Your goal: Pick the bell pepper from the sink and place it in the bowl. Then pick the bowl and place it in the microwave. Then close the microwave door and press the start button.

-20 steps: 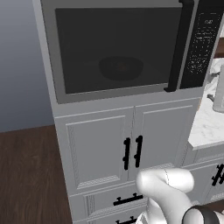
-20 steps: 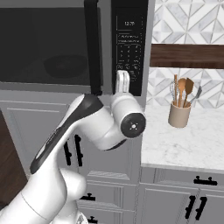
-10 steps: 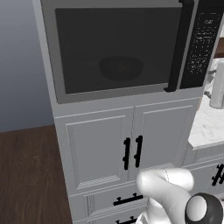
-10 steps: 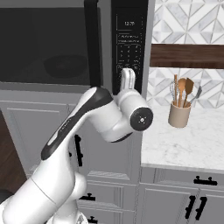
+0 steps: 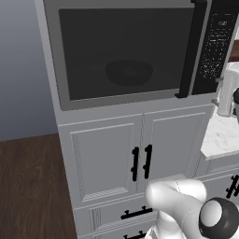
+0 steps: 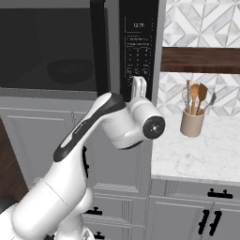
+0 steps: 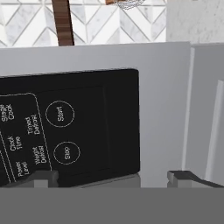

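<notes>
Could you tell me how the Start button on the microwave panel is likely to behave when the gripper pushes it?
The Start button looks like a circle printed flush on the flat black control panel, so it probably gives little. The microwave sits built into the cabinetry, so it likely won't shift. The glossy face might let a fingertip slide.

Readable on the microwave's black control panel: round "Start" button, "Stop" button, plus "Timed Defrost", "Weight Defrost", "Power Level".

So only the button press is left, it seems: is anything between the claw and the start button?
Nothing visible. In the hand view the open claw faces the black control panel directly, with the Start button bare, off to one side of the fingertips.
</notes>
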Tool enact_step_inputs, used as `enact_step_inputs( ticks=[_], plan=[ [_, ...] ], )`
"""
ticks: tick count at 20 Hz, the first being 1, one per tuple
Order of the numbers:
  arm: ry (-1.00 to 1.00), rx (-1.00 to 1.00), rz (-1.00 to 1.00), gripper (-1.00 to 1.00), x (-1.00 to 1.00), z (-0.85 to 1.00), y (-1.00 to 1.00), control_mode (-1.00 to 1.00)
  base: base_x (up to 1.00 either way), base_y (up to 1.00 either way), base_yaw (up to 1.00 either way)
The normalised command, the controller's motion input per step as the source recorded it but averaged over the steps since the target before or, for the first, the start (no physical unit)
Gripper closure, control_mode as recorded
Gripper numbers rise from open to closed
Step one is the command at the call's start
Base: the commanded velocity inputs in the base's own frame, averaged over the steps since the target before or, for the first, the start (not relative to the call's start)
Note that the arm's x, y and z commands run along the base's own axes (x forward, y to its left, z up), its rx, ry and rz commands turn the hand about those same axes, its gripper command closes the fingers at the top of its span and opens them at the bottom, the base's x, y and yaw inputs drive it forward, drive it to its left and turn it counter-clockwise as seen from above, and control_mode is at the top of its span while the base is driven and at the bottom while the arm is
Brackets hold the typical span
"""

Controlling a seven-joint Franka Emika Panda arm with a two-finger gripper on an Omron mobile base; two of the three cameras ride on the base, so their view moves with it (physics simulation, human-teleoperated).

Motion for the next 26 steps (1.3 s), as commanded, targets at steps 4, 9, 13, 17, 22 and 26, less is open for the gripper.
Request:
enact_step_inputs(
  ticks=[4, 9, 13, 17, 22, 26],
  plan=[
    [0.00, 0.01, 0.00, -1.00, 0.33, 0.00, -0.03, -1.00, 0.00, 0.00, 0.00],
    [0.00, 0.00, 0.01, -1.00, 0.16, 0.00, -0.07, -1.00, 0.00, 0.00, 0.00],
    [-0.01, 0.01, 0.01, -1.00, 0.04, 0.00, -0.16, -1.00, 0.00, 0.00, 0.00],
    [-0.01, 0.00, 0.01, -1.00, 0.11, 0.00, -0.14, -1.00, 0.00, 0.00, 0.00],
    [0.00, 0.00, 0.01, -1.00, 0.29, -0.01, -0.11, -1.00, 0.00, 0.00, 0.00],
    [0.00, 0.00, 0.01, -1.00, 0.36, -0.09, -0.05, -1.00, 0.00, 0.00, 0.00]
  ],
)
